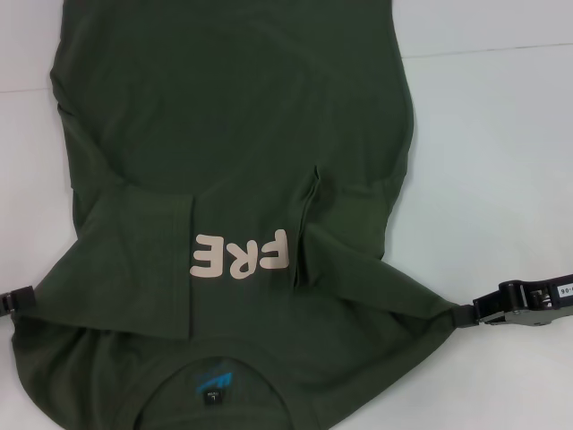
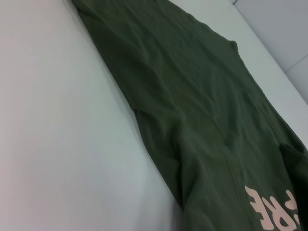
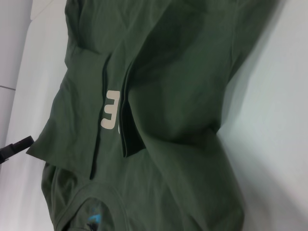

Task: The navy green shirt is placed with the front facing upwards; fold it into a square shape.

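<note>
The navy green shirt lies front up on the white table, its pale letters "FRE" reading upside down from the head view. Both sleeves are folded in over the chest. The blue neck label shows at the near edge. My left gripper is open at the shirt's left shoulder edge. My right gripper is shut on the right shoulder corner, which is drawn to a point at its tip. The left wrist view shows the shirt's body. In the right wrist view the left gripper appears at the fold's far corner.
The white table extends bare to the right of the shirt and along its left side. A seam line in the table surface runs across at the back right. No other objects are in view.
</note>
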Robot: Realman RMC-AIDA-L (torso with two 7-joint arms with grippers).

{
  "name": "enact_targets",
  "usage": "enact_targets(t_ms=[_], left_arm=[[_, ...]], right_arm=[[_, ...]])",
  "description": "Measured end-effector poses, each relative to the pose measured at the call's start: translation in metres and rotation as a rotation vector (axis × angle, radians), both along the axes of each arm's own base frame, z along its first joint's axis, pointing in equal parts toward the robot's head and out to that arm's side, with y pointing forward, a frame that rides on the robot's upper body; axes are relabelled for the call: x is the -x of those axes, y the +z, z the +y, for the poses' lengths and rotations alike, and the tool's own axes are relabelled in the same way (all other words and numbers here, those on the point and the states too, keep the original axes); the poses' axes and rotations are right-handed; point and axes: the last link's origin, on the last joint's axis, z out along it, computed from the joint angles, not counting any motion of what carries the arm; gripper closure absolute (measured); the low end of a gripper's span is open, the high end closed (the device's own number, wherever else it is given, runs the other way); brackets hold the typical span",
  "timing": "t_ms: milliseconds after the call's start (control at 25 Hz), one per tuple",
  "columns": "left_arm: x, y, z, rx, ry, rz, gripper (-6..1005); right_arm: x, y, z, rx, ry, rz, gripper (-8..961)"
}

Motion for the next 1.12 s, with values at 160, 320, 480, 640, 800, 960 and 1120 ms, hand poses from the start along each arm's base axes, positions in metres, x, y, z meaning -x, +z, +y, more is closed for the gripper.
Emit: enact_targets(t_ms=[160,320,480,640,800,960,1120], left_arm=[[-0.005,-0.003,-0.001,0.027,-0.023,-0.019,98],[-0.012,-0.006,-0.004,0.061,-0.056,-0.048,100],[-0.018,-0.015,-0.005,0.114,-0.081,-0.059,99],[-0.023,-0.027,-0.004,0.159,-0.099,-0.077,99],[-0.03,-0.037,-0.001,0.196,-0.127,-0.083,99],[-0.037,-0.041,0.003,0.211,-0.155,-0.092,100],[-0.035,-0.037,0.008,0.153,-0.162,-0.086,100]], right_arm=[[0.0,-0.001,0.0,0.001,0.002,0.001,925],[0.0,-0.001,-0.002,0.001,0.001,0.002,925],[-0.001,-0.002,-0.003,0.003,-0.001,0.005,925],[0.0,-0.003,-0.004,0.006,-0.001,0.008,924],[0.0,-0.003,-0.004,0.006,-0.001,0.009,924],[0.0,-0.003,-0.004,0.005,-0.001,0.01,924],[0.001,-0.004,-0.003,0.006,0.003,0.011,924]])
